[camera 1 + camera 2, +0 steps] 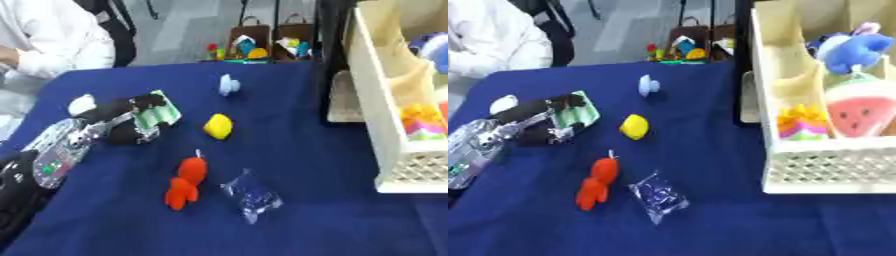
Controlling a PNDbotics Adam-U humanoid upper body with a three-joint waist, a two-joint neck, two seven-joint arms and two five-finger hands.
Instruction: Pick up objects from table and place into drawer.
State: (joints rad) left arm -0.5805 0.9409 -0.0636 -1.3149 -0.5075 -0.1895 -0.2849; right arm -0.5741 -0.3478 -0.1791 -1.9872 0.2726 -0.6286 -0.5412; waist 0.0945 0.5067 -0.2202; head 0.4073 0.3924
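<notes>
My left hand (pixel 118 122) reaches in from the left over the blue table (pixel 315 150), its black fingers open at a green and white packet (pixel 160 114). To its right lie a yellow rounded object (pixel 218 125), a red-orange toy (pixel 186 182) and a clear plastic bag with something blue inside (pixel 251 196). A small light blue object (pixel 228 85) sits farther back. The cream drawer with a lattice front (pixel 824 167) stands open at the right; it holds a watermelon plush (pixel 856 112), a blue plush (pixel 852 52) and a yellow-pink item (pixel 801 122). My right hand shows in neither view.
A white object (pixel 81 104) lies just behind my left hand. A dark upright post (pixel 743 35) stands by the drawer's far left corner. A person's white sleeve (pixel 52 45) is at the far left edge. Paper bags with colourful toys (pixel 262 42) sit beyond the table.
</notes>
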